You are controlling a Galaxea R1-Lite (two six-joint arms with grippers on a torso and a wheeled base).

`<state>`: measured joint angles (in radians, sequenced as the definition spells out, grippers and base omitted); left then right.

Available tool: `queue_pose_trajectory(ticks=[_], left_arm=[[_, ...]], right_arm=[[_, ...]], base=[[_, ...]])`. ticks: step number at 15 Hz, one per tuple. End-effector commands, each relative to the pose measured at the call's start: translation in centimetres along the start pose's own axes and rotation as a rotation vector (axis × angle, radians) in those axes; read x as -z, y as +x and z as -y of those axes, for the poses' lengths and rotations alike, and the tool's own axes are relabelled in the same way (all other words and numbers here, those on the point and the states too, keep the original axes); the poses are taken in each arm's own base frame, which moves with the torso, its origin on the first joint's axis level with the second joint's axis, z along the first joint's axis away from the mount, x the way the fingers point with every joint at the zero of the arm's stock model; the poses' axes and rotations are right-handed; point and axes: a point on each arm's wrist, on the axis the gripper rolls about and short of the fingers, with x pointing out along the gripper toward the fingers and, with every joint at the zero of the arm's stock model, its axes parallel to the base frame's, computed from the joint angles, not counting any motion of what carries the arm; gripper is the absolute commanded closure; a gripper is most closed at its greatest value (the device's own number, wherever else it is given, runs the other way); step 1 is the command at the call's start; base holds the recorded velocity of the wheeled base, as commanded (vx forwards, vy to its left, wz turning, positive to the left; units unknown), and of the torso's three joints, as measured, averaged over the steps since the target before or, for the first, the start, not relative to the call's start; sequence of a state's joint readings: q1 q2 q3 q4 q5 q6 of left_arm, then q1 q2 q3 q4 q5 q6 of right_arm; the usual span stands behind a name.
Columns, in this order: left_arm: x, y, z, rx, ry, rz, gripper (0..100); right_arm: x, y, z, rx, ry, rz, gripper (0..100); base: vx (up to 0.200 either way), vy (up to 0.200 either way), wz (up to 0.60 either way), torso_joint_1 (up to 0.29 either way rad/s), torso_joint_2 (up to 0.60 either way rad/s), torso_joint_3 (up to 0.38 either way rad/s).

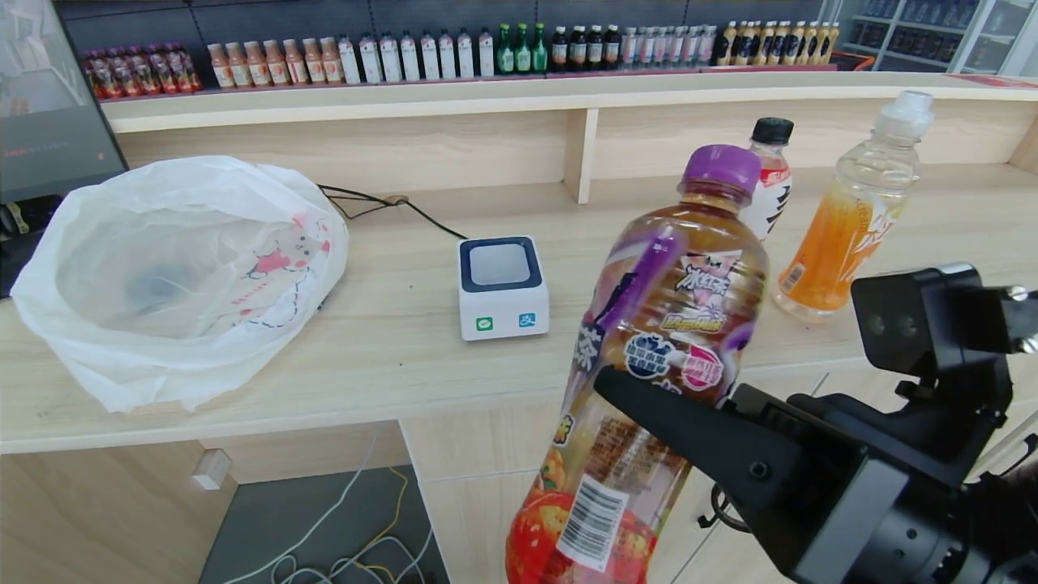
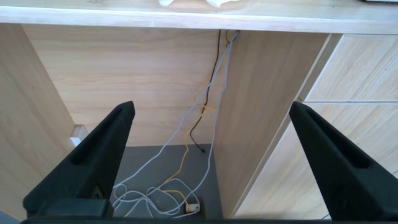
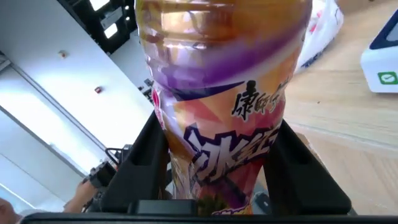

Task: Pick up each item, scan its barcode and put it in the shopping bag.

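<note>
Step in hand: judged to be the scan; the purple-capped bottle has not yet been presented to the scanner
Right gripper: clenched on the purple-capped bottle, one finger pressed against each side of the body at mid-label
Bottle position: held in the air off the front edge of the counter, to the right of the scanner and well apart from it, cap uppermost and slightly tilted
Barcode: printed low on the label near the base, below the grip, turned toward the head camera and not toward the scanner's window
Aim: the bottle should be carried left over the scanner and rotated so that the barcode is faced down at the upward-looking window, held near without touching
Grip care: the fingers are best left clear of the barcode; the body looks smooth and rounded, so slipping during the wrist turn is to be expected if pressure is eased
Left gripper: released, jaws wide apart, hanging below counter height before the cabinet panels and cables
Afterwards: the shopping bag lies open-mouthed at the counter's left; the black-capped bottle and orange bottle stand at the right, to be avoided
</note>
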<state>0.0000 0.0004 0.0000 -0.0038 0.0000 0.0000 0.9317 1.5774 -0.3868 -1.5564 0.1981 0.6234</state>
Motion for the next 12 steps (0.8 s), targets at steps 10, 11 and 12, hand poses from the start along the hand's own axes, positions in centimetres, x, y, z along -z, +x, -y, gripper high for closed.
queue_pose_trajectory(ticks=[10,11,12], left_arm=[[0.0,0.0,0.0,0.000,0.000,0.001,0],[0.0,0.0,0.0,0.000,0.000,0.001,0],[0.0,0.0,0.0,0.000,0.000,0.001,0]], right_arm=[[-0.9,1.5,-0.7,-0.062,0.253,0.048,100],[-0.9,1.6,-0.6,-0.061,0.253,0.047,100],[-0.5,1.8,-0.7,-0.063,0.262,0.033,100]], base=[[0.000,0.000,0.00,0.000,0.00,0.000],[0.000,0.000,0.00,0.000,0.00,0.000],[0.000,0.000,0.00,0.000,0.00,0.000]])
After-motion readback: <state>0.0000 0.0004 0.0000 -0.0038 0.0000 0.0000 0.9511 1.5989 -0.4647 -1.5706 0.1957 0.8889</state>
